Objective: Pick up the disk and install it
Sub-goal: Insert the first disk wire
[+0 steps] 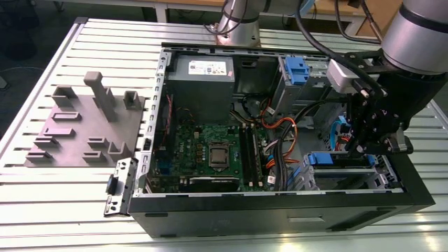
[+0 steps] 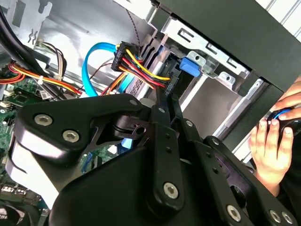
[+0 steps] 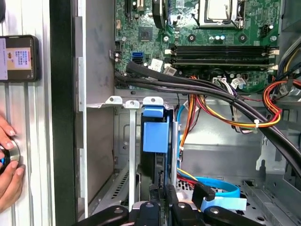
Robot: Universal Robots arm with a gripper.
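The disk stands on edge inside the drive cage of the open computer case, at the corner farthest from the power supply. In the first wrist view its blue tab and rail face the camera, with the dark body running down between the cage's metal walls. It looks nearly seated, though how deep it sits cannot be read.

The pincer reaches down into that cage, its 2 black fingers close together on either side of the disk's upper edge. They appear to be clamped on it, but the contact itself is hidden by the linkage.

Judged by its kind, the disk is rigid, fairly dense and smooth-sided, and sensitive to knocks. The plastic rails would flex, so the flat metal flanks are the safer hold.

The arm comes over the case from the side away from the power supply, wrist pointing steeply downward. Bundled cables run near the cage. A person's hand rests on the worktop just outside the case wall.
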